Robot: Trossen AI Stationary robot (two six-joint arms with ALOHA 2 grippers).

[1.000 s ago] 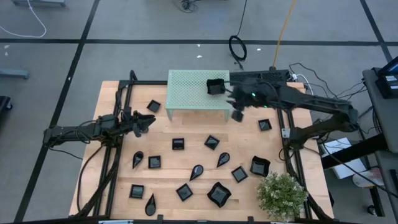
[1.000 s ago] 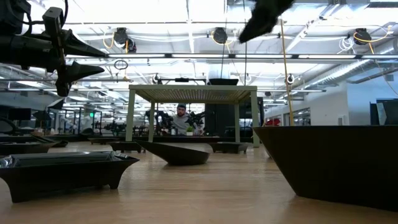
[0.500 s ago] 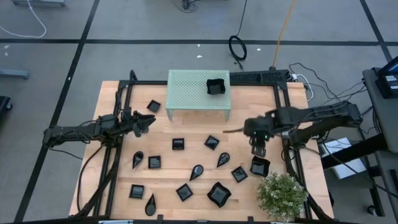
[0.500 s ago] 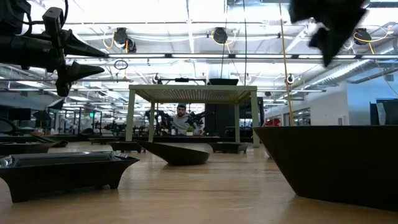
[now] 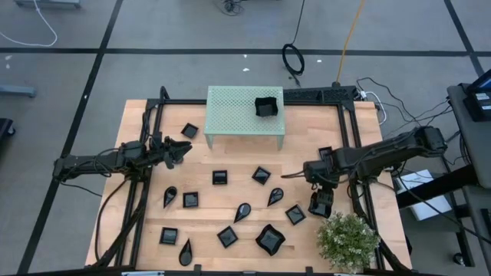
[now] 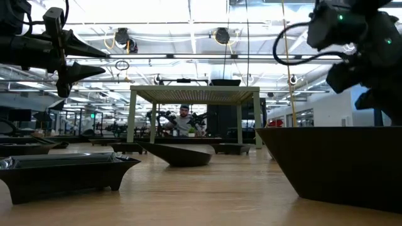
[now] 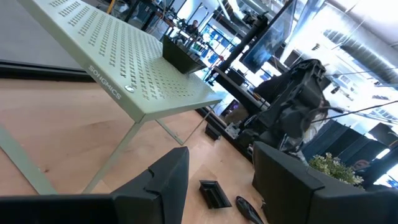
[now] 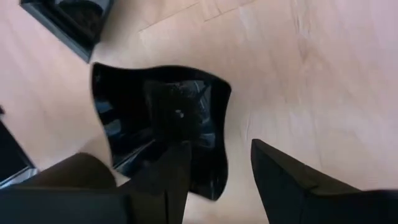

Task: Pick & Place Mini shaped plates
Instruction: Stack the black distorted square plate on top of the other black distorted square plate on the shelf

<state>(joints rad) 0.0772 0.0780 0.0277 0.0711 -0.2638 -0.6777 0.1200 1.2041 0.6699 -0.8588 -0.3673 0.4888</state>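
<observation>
Several small glossy black plates lie flat on the wooden table (image 5: 230, 165); one more sits on top of the pale green stand (image 5: 245, 115) at its right end (image 5: 266, 106). My right gripper (image 5: 320, 201) points down, open, over a wavy-edged plate (image 8: 161, 118) near the table's right near corner. In the right wrist view the gripper (image 8: 219, 146) has one finger over the plate's hollow and one beyond its rim. My left gripper (image 5: 184, 150) waits open above the table's left side, holding nothing. My right gripper comes from above, pointing down, with one finger (image 8: 171, 174) over the inside of the wavy plate and the other (image 8: 280, 177) outside its rim (image 8: 219, 168) over bare wood. The plate lies flat on the table. Whether a finger touches it, I cannot tell.
A potted green plant (image 5: 349, 239) stands close to the right gripper, at the table's near right corner. Black frame rails (image 5: 149, 123) run along both sides of the table. A square plate (image 5: 295, 214) and a teardrop plate (image 5: 275, 197) lie just left of the wavy one.
My right gripper has left the green stand, swung toward the table's near right corner and come down over the wavy plate. The plate on the stand has stayed where it was. The left arm has kept still.
</observation>
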